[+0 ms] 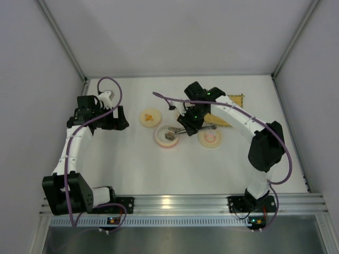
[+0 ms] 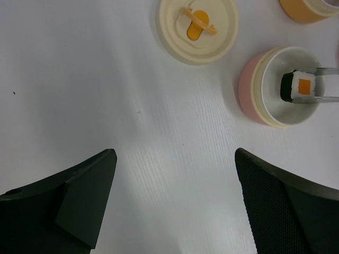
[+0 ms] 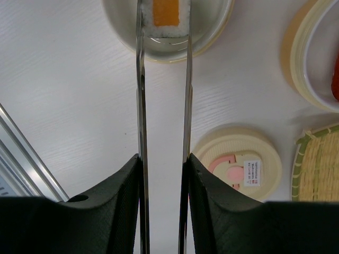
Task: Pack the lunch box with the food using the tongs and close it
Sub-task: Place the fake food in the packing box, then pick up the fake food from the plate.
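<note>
My right gripper (image 3: 164,159) is shut on the grey metal tongs (image 3: 140,95), which reach left over the table. Their tips pinch a sushi roll (image 3: 165,15) inside the pink-rimmed bowl (image 3: 211,33) of the lunch box. From the left wrist the same roll (image 2: 300,85) shows between the tong tips in that bowl (image 2: 253,90). The orange-rimmed bowl (image 3: 304,63) holds a red sausage (image 3: 335,79). Two lids lie flat: one with an orange print (image 2: 198,29), one with a pink print (image 3: 238,164). My left gripper (image 2: 175,153) hovers open over bare table, left of the bowls.
A woven bamboo mat (image 3: 318,164) lies at the far right, partly under the right arm (image 1: 233,114). Grey walls close off the table at the back and both sides. An aluminium rail (image 1: 175,203) runs along the near edge.
</note>
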### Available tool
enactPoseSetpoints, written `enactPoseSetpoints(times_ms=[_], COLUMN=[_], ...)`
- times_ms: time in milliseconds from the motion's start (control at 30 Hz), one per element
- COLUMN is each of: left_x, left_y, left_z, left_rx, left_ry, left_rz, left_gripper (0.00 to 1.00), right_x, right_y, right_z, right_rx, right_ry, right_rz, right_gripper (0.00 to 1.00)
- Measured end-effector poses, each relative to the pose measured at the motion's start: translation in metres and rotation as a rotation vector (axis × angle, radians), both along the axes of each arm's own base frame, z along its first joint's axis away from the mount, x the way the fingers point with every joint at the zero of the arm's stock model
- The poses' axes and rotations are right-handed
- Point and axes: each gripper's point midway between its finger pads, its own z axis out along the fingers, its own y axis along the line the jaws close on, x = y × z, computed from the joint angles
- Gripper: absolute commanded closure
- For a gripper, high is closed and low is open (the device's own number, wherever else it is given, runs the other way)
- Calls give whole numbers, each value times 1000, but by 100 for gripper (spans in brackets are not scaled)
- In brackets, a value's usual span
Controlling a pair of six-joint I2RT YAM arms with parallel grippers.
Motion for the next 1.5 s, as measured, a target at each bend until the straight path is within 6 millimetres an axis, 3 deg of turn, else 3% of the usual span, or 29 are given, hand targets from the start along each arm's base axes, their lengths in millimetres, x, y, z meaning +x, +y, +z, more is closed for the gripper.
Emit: enactPoseSetpoints(times_ms=[133,567,667,767,867,1000,1100,1367,1500], left_x=[0,0,0,0,0,0,0,0,0], left_y=[0,0,0,1,1,1,1,0,0], left_z=[0,0,0,0,0,0,0,-2,-2], left_rx=[0,2,2,3,5,5,4,1,1], left_ry=[0,0,0,1,0,0,-1,4,5], left_rz=[0,2,2,1,-1,-1,-1,-3,-3], left_gripper=[2,2,1,1,2,2,2,2,2], right_x=[-1,-1,0,9,36,66,80,95,104], right_y=[0,-2,-4,-10,-35,-93,-133,-193,-224], right_z=[-1,2,11,32,58,73,73,65,49], right_rx=[-2,-6,11,74,141,158,116,8,-79], right_ry=[4,-6,-22,-33,-73,-111,-137,-180,-174], right_rz=[0,-3,-17,-68,-187,-389,-518,-658,-712], right_gripper=[55,55,56,57,57,57,57,56,56])
